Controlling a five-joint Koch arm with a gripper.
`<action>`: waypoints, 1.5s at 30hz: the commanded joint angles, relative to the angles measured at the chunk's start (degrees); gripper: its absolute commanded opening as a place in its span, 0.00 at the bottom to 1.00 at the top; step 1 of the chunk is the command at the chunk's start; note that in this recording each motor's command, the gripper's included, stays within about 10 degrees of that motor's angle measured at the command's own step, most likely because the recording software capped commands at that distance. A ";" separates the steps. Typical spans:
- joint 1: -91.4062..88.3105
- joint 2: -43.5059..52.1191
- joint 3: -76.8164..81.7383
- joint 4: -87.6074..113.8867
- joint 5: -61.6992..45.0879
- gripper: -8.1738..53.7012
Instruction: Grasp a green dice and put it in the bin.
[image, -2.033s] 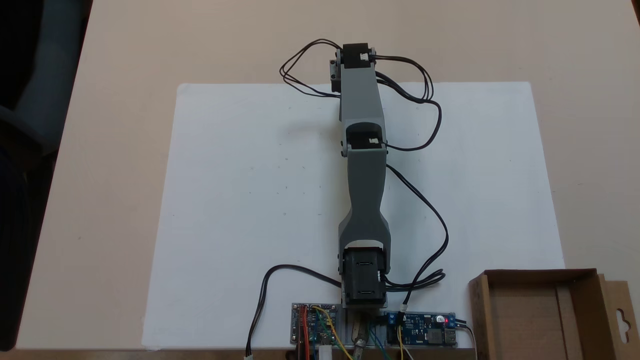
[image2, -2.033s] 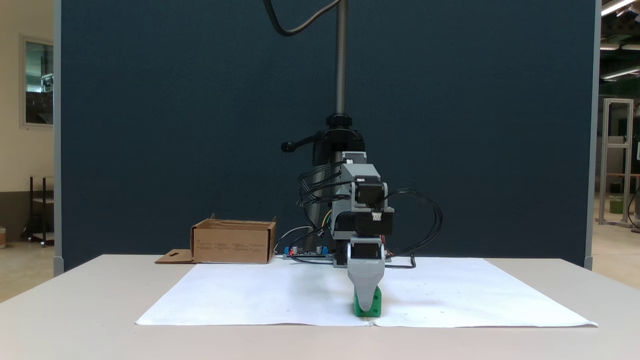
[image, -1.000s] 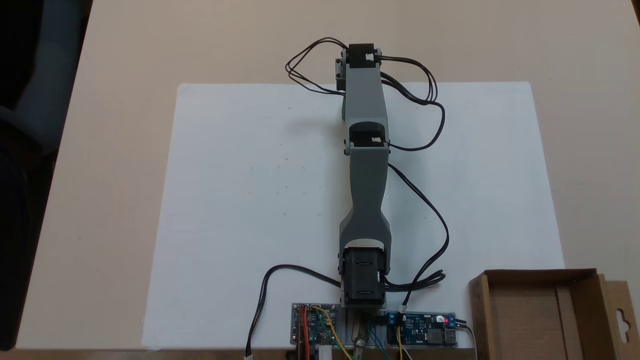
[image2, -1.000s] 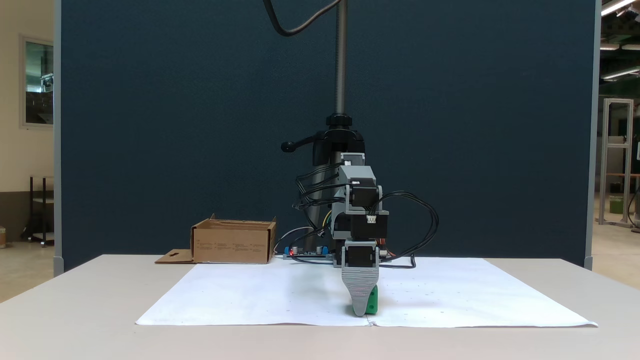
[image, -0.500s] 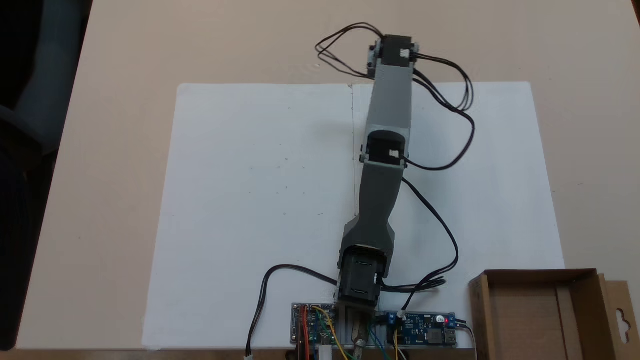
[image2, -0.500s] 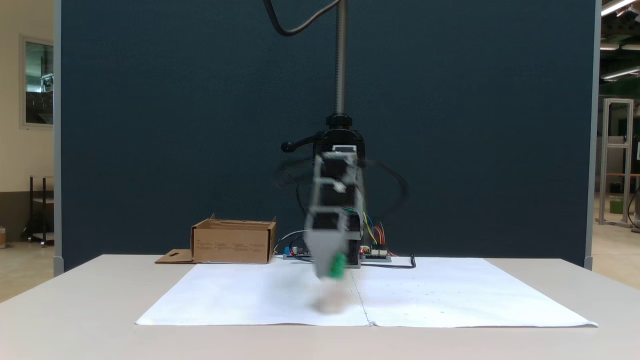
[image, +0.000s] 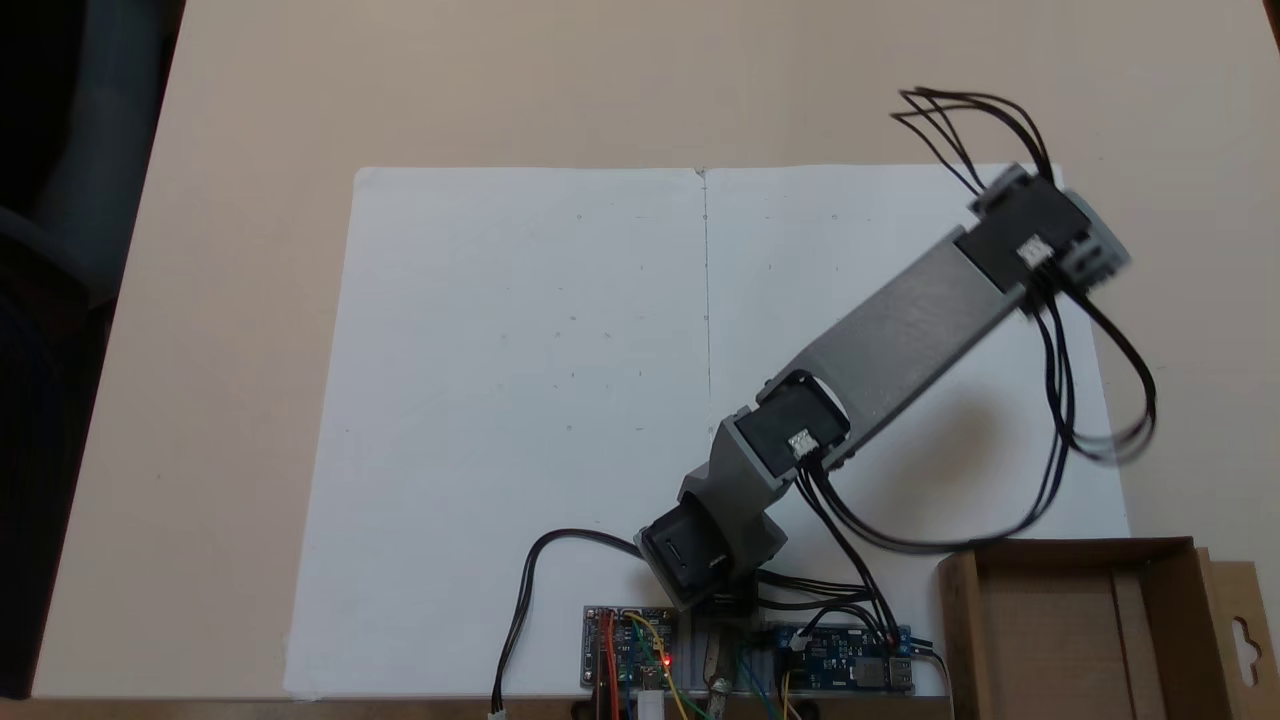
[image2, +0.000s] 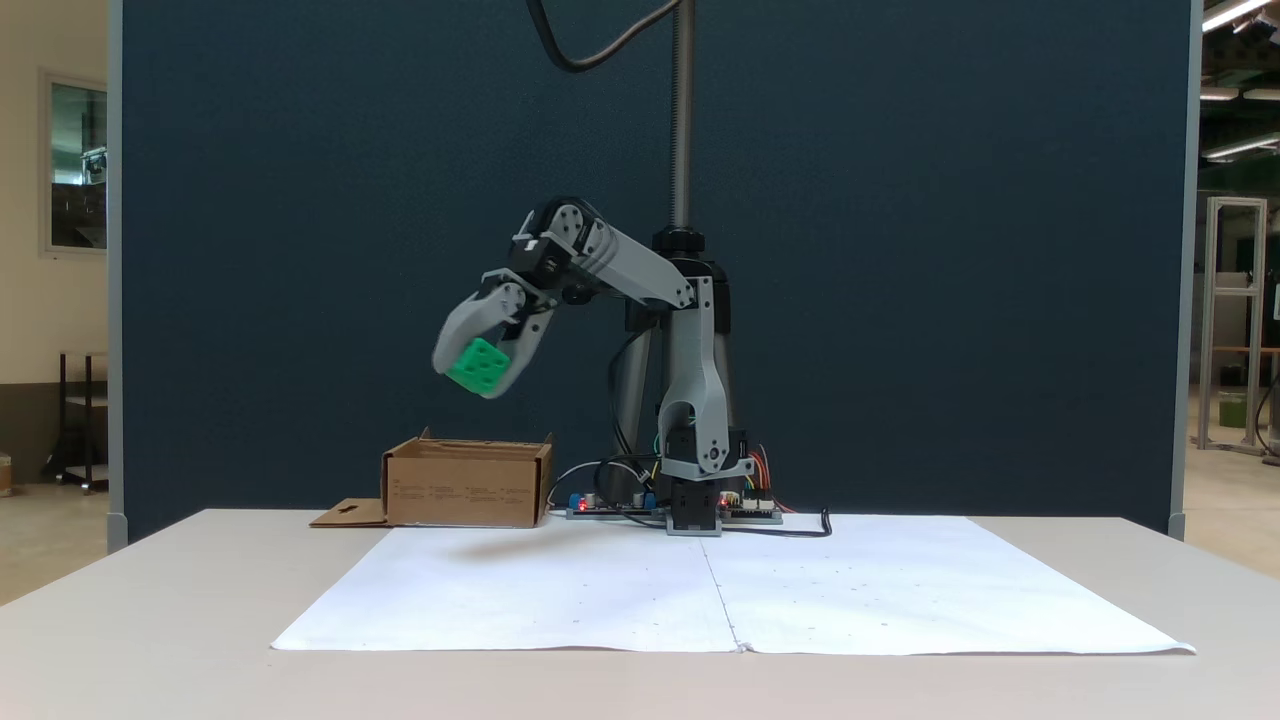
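Aloft, green dice (image2: 477, 366) clamped between jaws, not yet above bin (image2: 466, 484)

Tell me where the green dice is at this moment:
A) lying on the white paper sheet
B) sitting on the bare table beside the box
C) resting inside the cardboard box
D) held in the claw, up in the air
D: in a fixed view the claw is closed on the green dice, raised well above the table and higher than the cardboard box, which it has not yet entered.
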 joint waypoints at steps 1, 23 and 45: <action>6.59 3.34 -1.93 3.34 -5.89 0.33; 45.26 -6.77 6.24 0.79 -29.09 0.33; 45.62 -9.93 13.45 -7.38 -29.53 0.84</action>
